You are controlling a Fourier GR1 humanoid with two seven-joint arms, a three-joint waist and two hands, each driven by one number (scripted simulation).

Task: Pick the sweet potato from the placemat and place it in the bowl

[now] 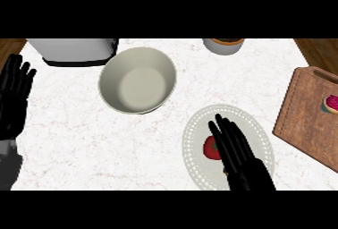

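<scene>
A reddish sweet potato (212, 148) lies on a round pale placemat (198, 129) with a dotted rim, at the lower right of the counter. My right hand (236, 150) hovers over the placemat with fingers straight, just right of the sweet potato and hiding part of it. A beige bowl (137, 80) stands up and to the left of the placemat, with nothing in it. My left hand (14, 91) rests open at the left edge, fingers up.
A grey toaster-like appliance (73, 50) sits at the back left. A grey cup (224, 45) stands at the back centre. A wooden cutting board (310, 116) with a pink item (330, 103) lies at the right.
</scene>
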